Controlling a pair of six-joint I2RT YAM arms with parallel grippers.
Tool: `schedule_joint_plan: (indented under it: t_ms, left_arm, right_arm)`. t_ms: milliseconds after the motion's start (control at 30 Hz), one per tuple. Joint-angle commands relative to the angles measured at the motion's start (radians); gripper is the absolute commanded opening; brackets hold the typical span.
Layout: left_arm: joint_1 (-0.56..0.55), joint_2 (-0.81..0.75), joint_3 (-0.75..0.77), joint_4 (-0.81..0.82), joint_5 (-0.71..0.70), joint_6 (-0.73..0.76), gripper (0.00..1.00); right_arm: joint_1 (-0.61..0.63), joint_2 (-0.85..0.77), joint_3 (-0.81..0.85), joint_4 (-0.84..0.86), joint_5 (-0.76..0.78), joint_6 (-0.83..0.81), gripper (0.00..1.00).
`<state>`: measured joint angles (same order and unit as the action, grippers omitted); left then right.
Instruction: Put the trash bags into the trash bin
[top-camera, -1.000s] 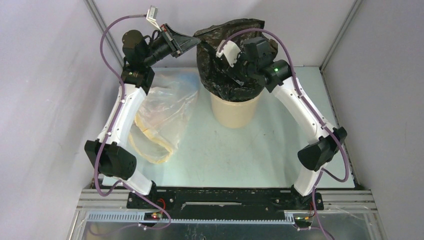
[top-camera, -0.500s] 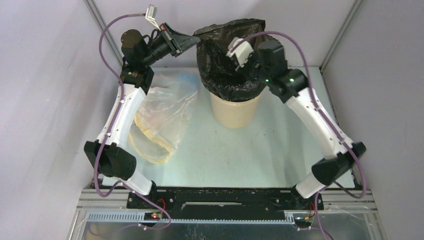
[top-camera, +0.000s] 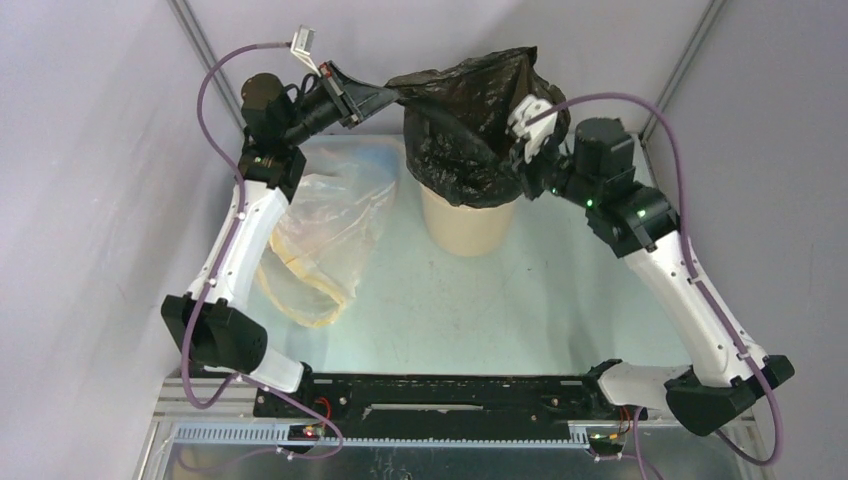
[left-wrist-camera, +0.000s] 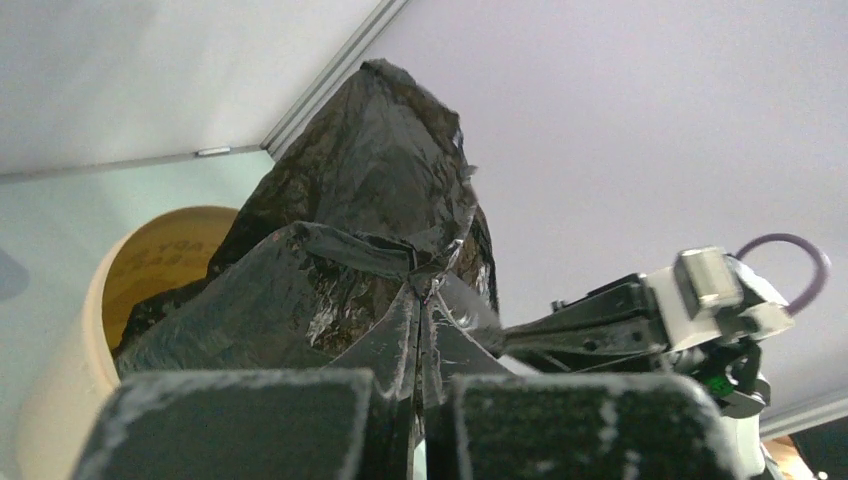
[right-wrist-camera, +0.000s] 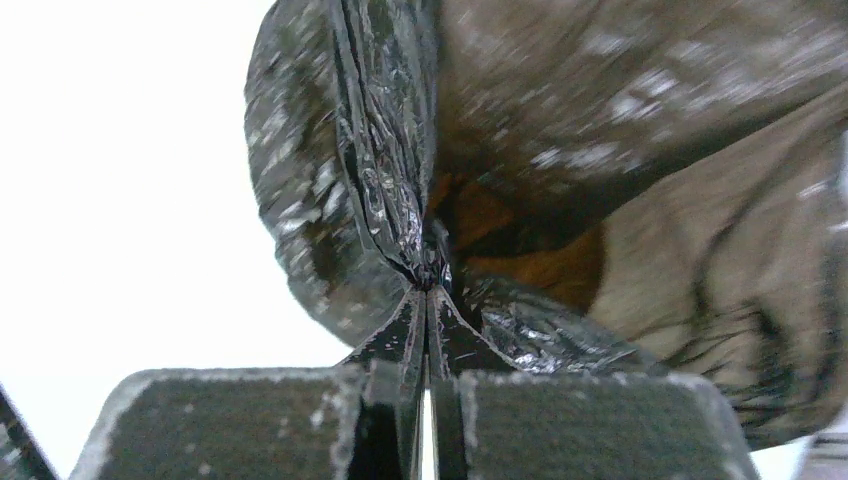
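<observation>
The glossy black trash bag hangs over the tan trash bin at the back middle, its lower part draped over the rim. My left gripper is shut on the bag's upper left edge; in the left wrist view the bag is pinched at the gripper, with the bin lower left. My right gripper is shut on the bag's right edge; in the right wrist view the bag bunches at the gripper. The bag is stretched between both grippers.
A translucent clear bag with yellow tints lies on the table left of the bin, beside the left arm. Grey walls and metal frame posts close in the back and sides.
My right arm has swung out to the right, pulling the bag's right edge with it. The bag is stretched wider and higher over the bin. The left gripper has barely moved.
</observation>
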<state>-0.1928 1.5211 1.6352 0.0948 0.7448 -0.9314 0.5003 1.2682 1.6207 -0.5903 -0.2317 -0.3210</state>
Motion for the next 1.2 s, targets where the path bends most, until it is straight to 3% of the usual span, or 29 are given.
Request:
schedule_joint_plan:
  t_ms: [0, 467, 500, 533, 567, 700, 933, 1167]
  left_arm:
    - [0.005, -0.102, -0.065, 0.024, 0.017, 0.047, 0.00]
    - [0.005, -0.140, -0.095, 0.017, 0.016, 0.049, 0.00]
    - [0.006, -0.140, -0.094, 0.017, 0.016, 0.049, 0.00]
    - [0.006, -0.139, -0.092, 0.017, 0.016, 0.048, 0.00]
    - [0.007, -0.138, -0.086, 0.017, 0.016, 0.046, 0.00]
    - [0.007, -0.123, -0.052, 0.019, 0.023, 0.026, 0.00]
    - [0.006, -0.111, -0.043, 0.049, 0.036, -0.006, 0.00]
    - [0.006, -0.118, -0.051, 0.061, 0.033, -0.012, 0.00]
  right_arm:
    - [0.044, -0.067, -0.168, 0.064, -0.066, 0.107, 0.00]
    - [0.050, -0.137, -0.170, 0.035, -0.045, 0.174, 0.00]
    - [0.051, -0.139, -0.166, 0.032, -0.041, 0.179, 0.05]
    - [0.050, -0.140, -0.161, 0.029, -0.037, 0.186, 0.14]
    - [0.050, -0.143, -0.160, 0.026, -0.033, 0.192, 0.32]
    - [0.054, -0.161, -0.160, 0.019, -0.039, 0.233, 0.64]
    - [0.167, -0.274, -0.262, 0.069, 0.160, 0.325, 0.78]
    - [0.286, -0.375, -0.484, 0.222, 0.412, 0.496, 0.75]
